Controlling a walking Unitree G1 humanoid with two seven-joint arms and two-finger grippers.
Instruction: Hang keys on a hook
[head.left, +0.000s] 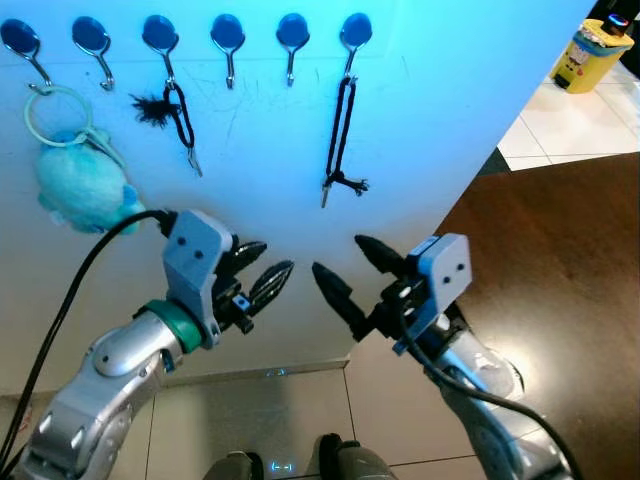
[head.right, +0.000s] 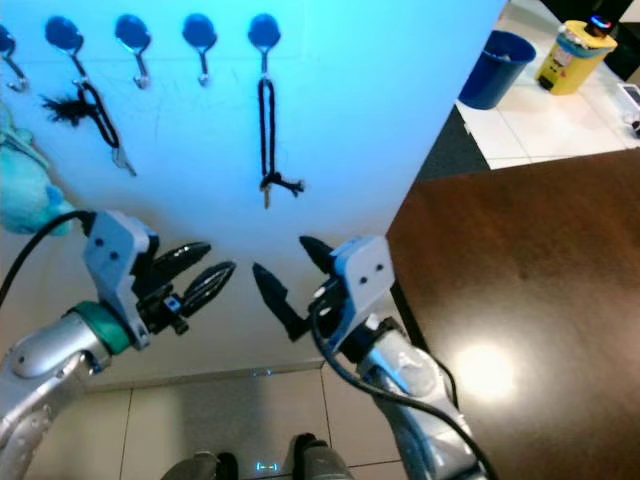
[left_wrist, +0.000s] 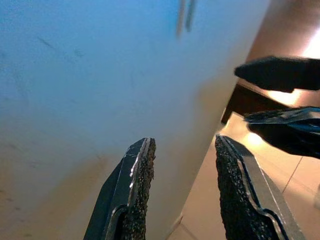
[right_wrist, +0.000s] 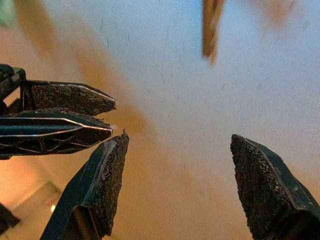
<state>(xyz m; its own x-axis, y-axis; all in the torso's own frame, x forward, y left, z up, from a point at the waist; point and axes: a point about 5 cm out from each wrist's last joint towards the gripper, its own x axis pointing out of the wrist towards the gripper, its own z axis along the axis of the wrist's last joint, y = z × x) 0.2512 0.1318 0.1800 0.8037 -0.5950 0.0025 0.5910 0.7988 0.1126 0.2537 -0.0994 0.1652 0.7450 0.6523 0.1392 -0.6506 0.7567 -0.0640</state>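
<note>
I see my right gripper (head.left: 345, 266) spread wide, holding nothing; my left gripper (head.left: 272, 263) is slightly parted, empty too. The keys (head.left: 340, 140) hang on a hook (head.left: 355, 35) above, well apart.

right end effector (right_wrist: 175, 187) fingers spread wide, nothing between them | pale scuffed wall (right_wrist: 165, 90) straight ahead | left end effector (right_wrist: 107, 117) pokes in from the side, fingers nearly together, tips just beside one right finger | blurry dangling key (right_wrist: 211, 27) against the wall
</note>
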